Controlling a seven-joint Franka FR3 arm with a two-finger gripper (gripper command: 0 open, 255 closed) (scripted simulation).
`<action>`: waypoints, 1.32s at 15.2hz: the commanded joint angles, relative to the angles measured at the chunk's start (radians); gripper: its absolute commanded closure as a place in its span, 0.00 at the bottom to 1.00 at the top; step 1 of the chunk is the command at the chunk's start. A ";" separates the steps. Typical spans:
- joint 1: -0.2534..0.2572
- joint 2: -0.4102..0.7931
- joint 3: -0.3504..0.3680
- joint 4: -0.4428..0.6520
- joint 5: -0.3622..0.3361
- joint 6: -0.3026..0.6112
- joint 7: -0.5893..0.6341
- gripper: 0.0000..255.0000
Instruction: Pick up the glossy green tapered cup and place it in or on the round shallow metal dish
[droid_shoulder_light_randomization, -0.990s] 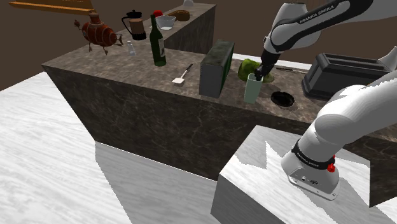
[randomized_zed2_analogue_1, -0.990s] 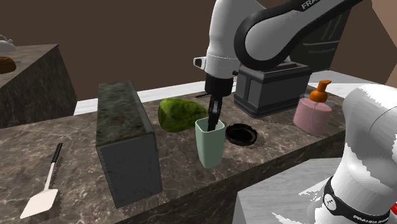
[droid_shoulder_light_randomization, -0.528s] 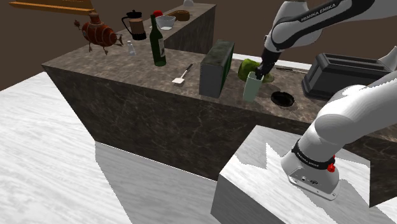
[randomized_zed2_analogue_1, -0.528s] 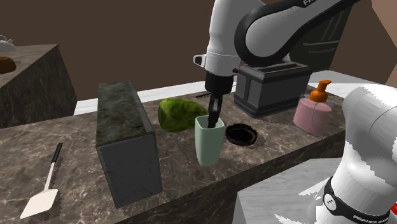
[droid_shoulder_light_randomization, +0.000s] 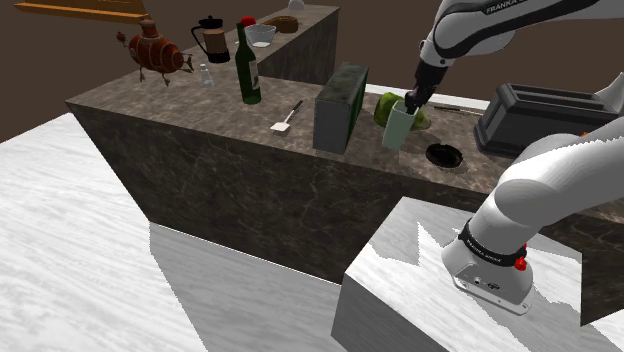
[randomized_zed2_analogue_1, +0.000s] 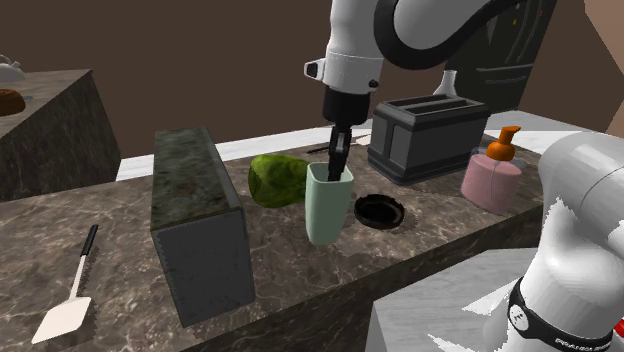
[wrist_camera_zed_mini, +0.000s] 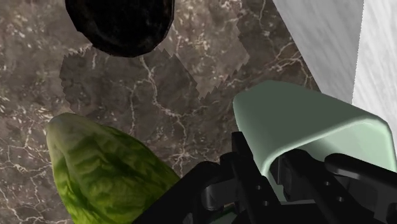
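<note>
The pale green tapered cup (randomized_zed2_analogue_1: 328, 205) hangs a little above the marble counter, upright, with my gripper (randomized_zed2_analogue_1: 337, 168) shut on its rim, one finger inside and one outside. In the shoulder view the cup (droid_shoulder_light_randomization: 399, 127) is under the gripper (droid_shoulder_light_randomization: 412, 103). The round shallow dish (randomized_zed2_analogue_1: 380, 211), drawn dark, lies on the counter just to the second exterior view's right of the cup. The wrist view has the cup's rim (wrist_camera_zed_mini: 305, 121) clasped in the gripper (wrist_camera_zed_mini: 273, 172), with the dish (wrist_camera_zed_mini: 121, 25) farther off on the counter.
A leafy green lump (randomized_zed2_analogue_1: 277, 180) lies just behind the cup. A dark stone block (randomized_zed2_analogue_1: 200, 220) stands at the second exterior view's left, a toaster (randomized_zed2_analogue_1: 430, 135) and a pink soap dispenser (randomized_zed2_analogue_1: 492, 178) at its right. A spatula (droid_shoulder_light_randomization: 287, 116) and a bottle (droid_shoulder_light_randomization: 247, 68) are farther along.
The gripper has risen with the cup in it, so the cup has left the counter and now hangs a little higher. The dish has not moved.
</note>
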 joint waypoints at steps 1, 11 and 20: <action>0.001 -0.010 0.007 0.021 0.003 -0.032 0.003 1.00; 0.005 -0.053 0.035 0.128 0.017 -0.180 0.010 1.00; -0.065 -0.127 -0.053 0.184 -0.044 -0.302 -0.118 1.00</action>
